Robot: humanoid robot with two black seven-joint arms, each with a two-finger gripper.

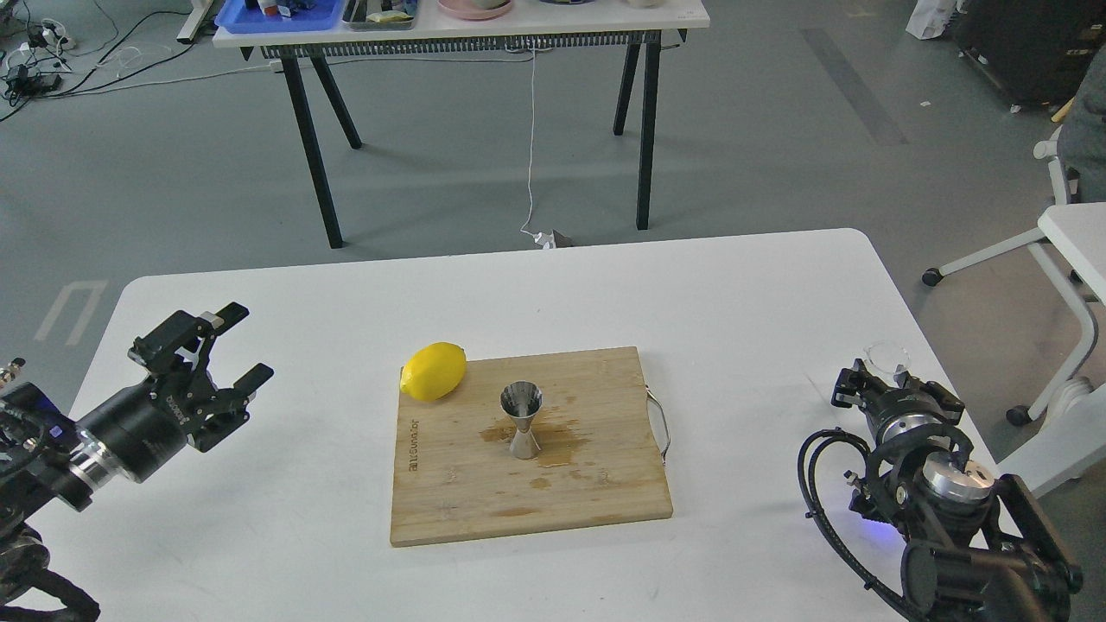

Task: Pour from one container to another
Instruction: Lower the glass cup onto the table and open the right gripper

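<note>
The steel jigger (522, 421) stands upright on the wooden cutting board (605, 501), with wet brown stains around its foot. The small clear glass cup (887, 355) is far to the right, near the table's right edge, between the fingers of my right gripper (892, 378), which is shut on it. The cup's contents cannot be made out. My left gripper (245, 342) hovers over the table's left side, open and empty, well away from the board.
A yellow lemon (434, 371) lies on the board's far left corner. The board has a metal handle (662, 423) on its right side. The white table (734, 294) ends just right of my right arm. Another table and a chair base stand beyond.
</note>
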